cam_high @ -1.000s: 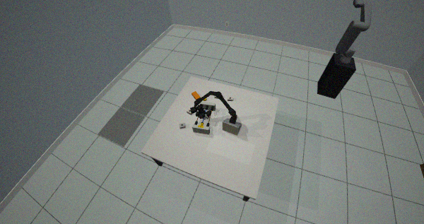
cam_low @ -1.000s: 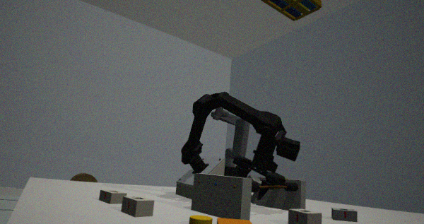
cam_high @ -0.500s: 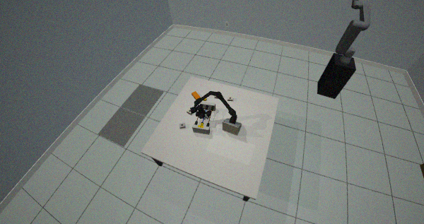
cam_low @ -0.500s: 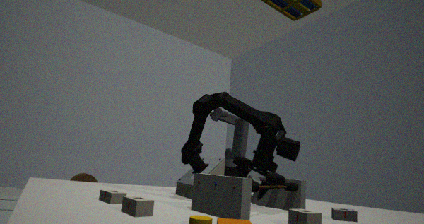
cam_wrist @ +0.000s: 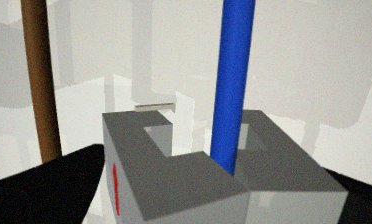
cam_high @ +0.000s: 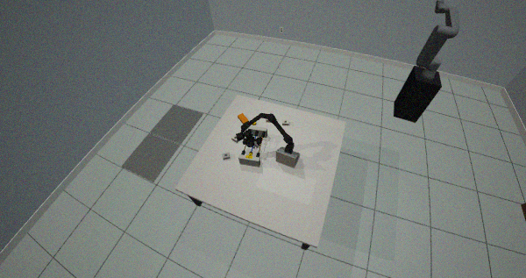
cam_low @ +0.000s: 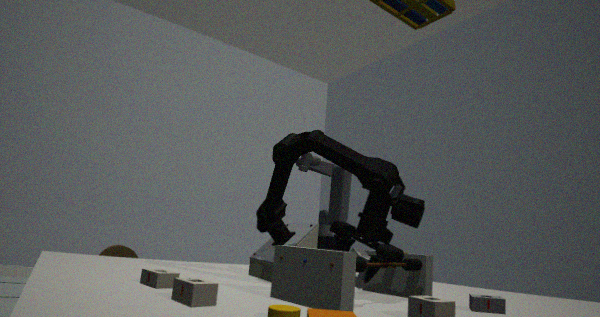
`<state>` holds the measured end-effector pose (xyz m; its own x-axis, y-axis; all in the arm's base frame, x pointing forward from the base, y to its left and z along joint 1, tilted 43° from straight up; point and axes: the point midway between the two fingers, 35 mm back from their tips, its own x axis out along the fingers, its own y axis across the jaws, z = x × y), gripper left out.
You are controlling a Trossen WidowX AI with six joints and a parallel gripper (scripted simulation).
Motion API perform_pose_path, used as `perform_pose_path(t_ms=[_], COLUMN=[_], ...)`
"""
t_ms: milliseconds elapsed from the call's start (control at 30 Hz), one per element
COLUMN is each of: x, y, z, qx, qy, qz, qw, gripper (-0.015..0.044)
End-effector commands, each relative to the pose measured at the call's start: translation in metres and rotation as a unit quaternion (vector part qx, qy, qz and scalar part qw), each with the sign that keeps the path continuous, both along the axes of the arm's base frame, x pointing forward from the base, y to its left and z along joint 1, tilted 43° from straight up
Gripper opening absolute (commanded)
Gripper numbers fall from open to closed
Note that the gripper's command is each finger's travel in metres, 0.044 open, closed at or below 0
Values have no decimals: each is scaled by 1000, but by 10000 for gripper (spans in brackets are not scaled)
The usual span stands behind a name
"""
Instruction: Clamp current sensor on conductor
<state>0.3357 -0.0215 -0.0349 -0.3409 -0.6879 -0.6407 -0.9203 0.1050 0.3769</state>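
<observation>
In the wrist view the grey split-core sensor [cam_wrist: 177, 180] sits around the upright blue conductor [cam_wrist: 232, 75], which passes through its opening. The far ends of its two halves stand apart. A red mark [cam_wrist: 115, 189] shows on its left side. A brown conductor [cam_wrist: 39, 75] runs parallel at the left. My gripper [cam_wrist: 186, 156] [cam_high: 250, 137] [cam_low: 380, 251] is shut on the sensor, with one black finger on each side. In the top and exterior views the arm hides the sensor. I cannot read a LOAD marker.
Grey fixture blocks [cam_low: 310, 276] [cam_high: 250, 159] hold the conductors on the white table [cam_high: 272, 192]. Small grey blocks [cam_low: 195, 291] [cam_low: 431, 306], a yellow disc [cam_low: 283, 311] and an orange piece [cam_high: 242, 117] lie around. A second grey arm on a black pedestal [cam_high: 416, 93] stands far off.
</observation>
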Motion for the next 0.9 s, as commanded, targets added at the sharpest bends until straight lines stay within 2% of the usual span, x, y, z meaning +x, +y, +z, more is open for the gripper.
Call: perform_pose_path(t_ms=[0, 467, 867], x=[0, 0, 0], y=[0, 11, 10], z=[0, 11, 9], qx=[2, 37, 37], qy=[-4, -119, -115], qz=[4, 114, 111], qw=[1000, 986, 986], gripper=[0, 0, 0])
